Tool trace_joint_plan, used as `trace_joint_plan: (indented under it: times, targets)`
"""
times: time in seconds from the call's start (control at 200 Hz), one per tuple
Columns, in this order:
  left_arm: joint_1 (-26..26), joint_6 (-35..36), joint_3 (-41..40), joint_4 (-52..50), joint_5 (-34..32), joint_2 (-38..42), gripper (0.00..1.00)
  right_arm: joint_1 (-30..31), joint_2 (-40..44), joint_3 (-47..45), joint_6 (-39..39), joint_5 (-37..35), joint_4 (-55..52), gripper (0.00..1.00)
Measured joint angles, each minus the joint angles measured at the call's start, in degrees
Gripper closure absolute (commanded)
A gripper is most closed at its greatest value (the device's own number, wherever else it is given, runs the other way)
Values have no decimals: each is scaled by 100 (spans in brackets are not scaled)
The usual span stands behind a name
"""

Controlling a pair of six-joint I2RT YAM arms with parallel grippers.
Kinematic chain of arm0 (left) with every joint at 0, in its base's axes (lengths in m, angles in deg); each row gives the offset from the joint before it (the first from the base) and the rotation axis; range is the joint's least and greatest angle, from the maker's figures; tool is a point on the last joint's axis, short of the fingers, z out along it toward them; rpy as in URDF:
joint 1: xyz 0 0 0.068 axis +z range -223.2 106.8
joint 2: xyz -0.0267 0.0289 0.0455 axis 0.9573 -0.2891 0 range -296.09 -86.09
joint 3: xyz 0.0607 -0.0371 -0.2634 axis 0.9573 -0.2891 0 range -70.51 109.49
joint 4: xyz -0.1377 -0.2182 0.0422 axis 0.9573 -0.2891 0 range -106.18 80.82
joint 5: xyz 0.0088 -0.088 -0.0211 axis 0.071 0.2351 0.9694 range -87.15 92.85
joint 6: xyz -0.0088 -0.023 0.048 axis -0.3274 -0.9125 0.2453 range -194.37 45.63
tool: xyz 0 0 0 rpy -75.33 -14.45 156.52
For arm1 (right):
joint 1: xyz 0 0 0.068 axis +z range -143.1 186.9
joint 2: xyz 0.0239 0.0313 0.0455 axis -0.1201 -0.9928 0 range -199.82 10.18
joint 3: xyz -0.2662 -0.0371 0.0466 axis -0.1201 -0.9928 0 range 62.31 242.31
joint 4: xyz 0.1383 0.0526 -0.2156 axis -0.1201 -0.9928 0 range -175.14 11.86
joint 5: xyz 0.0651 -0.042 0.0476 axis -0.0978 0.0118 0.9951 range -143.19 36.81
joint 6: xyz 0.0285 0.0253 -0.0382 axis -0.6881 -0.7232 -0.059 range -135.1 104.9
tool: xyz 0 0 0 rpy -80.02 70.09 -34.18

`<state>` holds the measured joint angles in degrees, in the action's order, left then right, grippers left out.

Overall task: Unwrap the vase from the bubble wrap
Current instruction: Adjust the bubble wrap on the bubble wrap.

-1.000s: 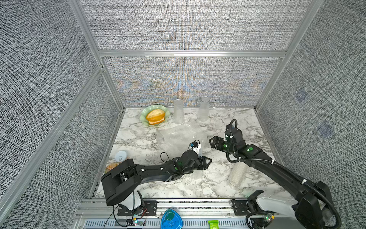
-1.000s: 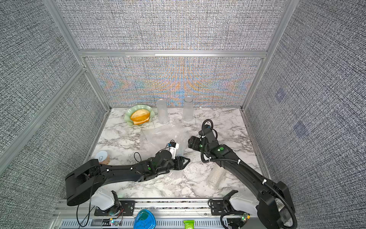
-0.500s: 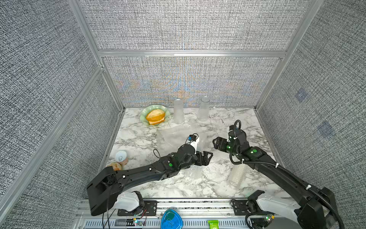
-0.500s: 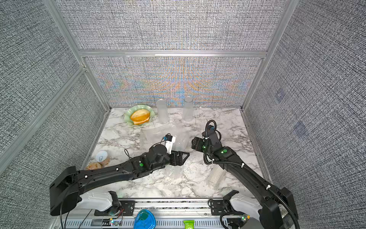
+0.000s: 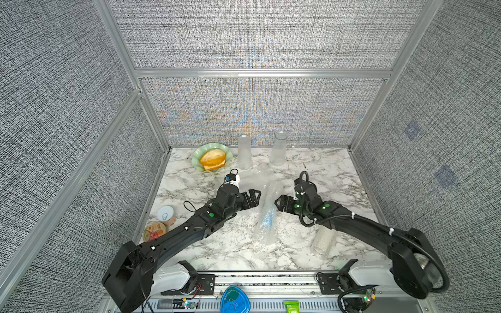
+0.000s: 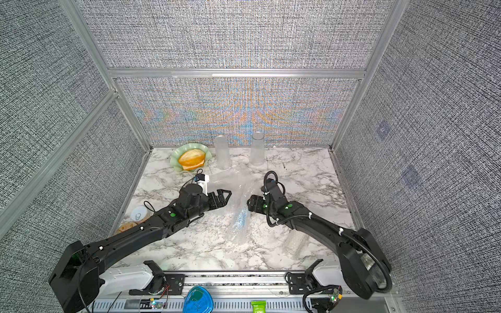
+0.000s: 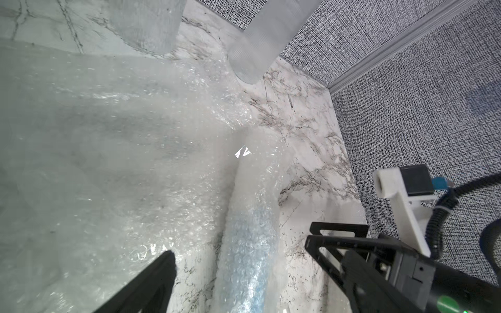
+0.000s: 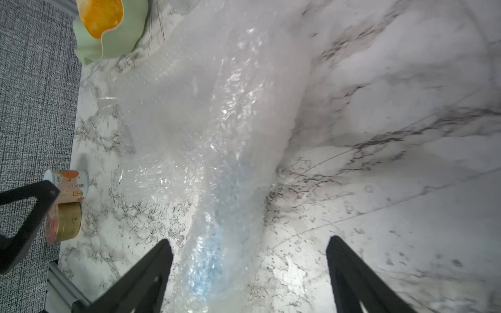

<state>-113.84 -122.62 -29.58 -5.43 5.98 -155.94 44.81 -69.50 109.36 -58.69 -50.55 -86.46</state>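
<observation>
In both top views the scene ran from the robot's base outward. Nearest on the marble tabletop [image 5: 206,252] lay a small spare roll of bubble wrap [image 5: 322,239], on the right arm's side, clear of both arms. Further in, at the middle, the wrapped bundle [image 5: 267,214] lay lengthways, a pale blue form showing through its clear bubbled layers; that was probably the vase, though its shape could not be made out. The left claw [image 5: 250,199] stood open just beside the bundle on one flank, and the right claw [image 5: 280,204] stood open on the other, neither holding anything. In the right wrist view the blue core [image 8: 217,244] sat between the spread fingers [image 8: 146,273], which did not touch the plastic.

Beyond the claws the loose bubble wrap [image 7: 108,141] fanned out flat toward the back, reaching the feet of two frosted tumblers [image 5: 244,153], with a green scalloped dish [image 5: 212,160] beside them.

Judged from this, part of the sheet was already unrolled and the core was still covered. To do the next step well, one claw should pin or pinch the free sheet while the other nudged the bundle so it rolled away from the spread plastic, toward the right arm's side. A pinch ought to take only the outer layer at the edge; squeezing the core risked stressing the vase. Rolling slowly would keep the sheet from dragging against the tumblers.
</observation>
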Motion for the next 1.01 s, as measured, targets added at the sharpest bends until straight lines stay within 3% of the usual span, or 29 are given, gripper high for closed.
trace_joint_plan:
  times: [0.395,0.53,0.66,0.765,0.881,1.006]
  targets:
    - [415,24,-455,-127,249,518,3,645,-2013,1532,-216,-529,-809,16]
    - [511,28,-579,-118,310,656,3,730,-2387,1768,-297,-560,-1049,27]
    - [557,52,-603,-90,396,704,3,769,-2396,1790,-337,-640,-1226,52]
    - [595,74,-610,-76,450,699,3,787,-2177,1740,-361,-691,-1338,63]
    - [636,87,-614,-70,487,651,3,791,-1836,1609,-271,-737,-1460,70]
    - [704,85,-623,-63,568,584,4,791,-1523,1558,-76,-739,-1543,71]
